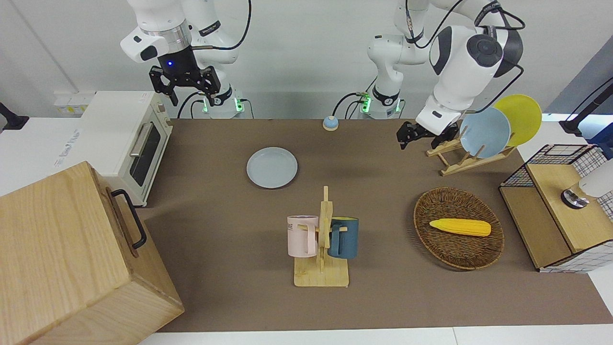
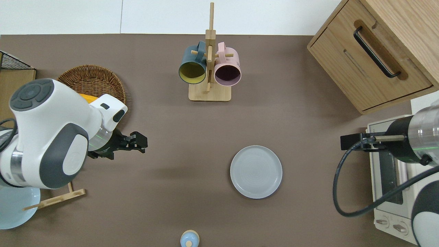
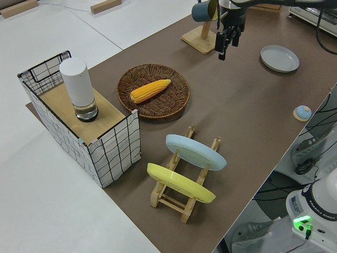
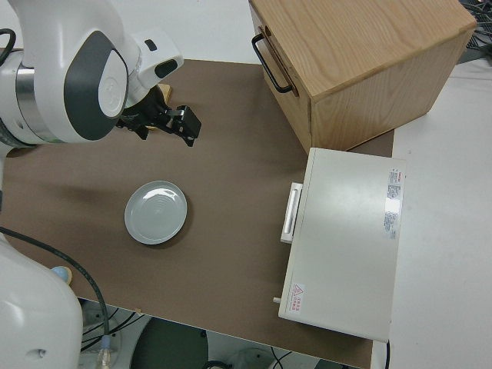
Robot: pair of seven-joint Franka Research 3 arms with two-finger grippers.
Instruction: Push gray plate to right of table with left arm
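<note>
The gray plate (image 1: 272,167) lies flat on the brown table (image 1: 215,239), toward the right arm's end and nearer to the robots than the mug rack. It also shows in the overhead view (image 2: 256,172), the left side view (image 3: 279,58) and the right side view (image 4: 156,212). My left gripper (image 2: 140,141) is up in the air, open and empty. It hangs over bare table between the wicker basket and the plate rack, well apart from the plate. It also shows in the front view (image 1: 411,134). My right arm is parked, its gripper (image 1: 184,91) open.
A mug rack (image 2: 209,68) with a pink and a blue mug stands mid-table. A wicker basket (image 1: 459,247) holds a corn cob. A plate rack (image 1: 467,158) holds a light-blue and a yellow plate. A wooden box (image 2: 377,51), a toaster oven (image 1: 129,139) and a small blue knob (image 2: 189,238) are there too.
</note>
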